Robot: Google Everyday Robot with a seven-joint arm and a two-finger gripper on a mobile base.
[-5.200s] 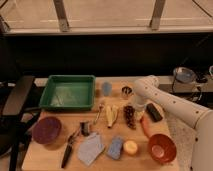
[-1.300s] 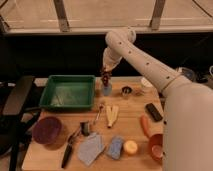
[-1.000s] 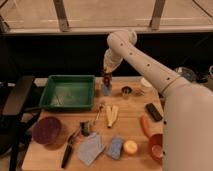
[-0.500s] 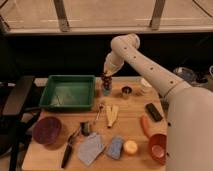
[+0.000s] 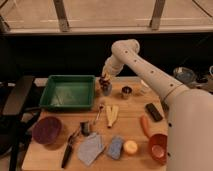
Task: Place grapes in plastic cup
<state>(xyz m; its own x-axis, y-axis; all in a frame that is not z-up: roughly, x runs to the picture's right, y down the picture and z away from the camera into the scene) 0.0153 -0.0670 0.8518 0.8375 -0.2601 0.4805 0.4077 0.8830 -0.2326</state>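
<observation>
If the hand (image 5: 105, 78) lets go off-centre, the small bunch of dark red-purple grapes (image 5: 105, 81) could catch the rim of the pale blue-grey plastic cup (image 5: 106, 89), tipping it or spilling onto the wooden desk (image 5: 130, 127). The grapes sit in the opening hand, at the mouth of the cup beside the green tray (image 5: 67, 92).

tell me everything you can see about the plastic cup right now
The small pale blue-grey plastic cup stands upright on the wooden table, just right of the green tray and left of the small shiny metal cup. It looks slightly tapered and matte. The dark red-purple grapes sit at its mouth, with the gripper directly above it; how deep the grapes reach inside is unclear.
</observation>
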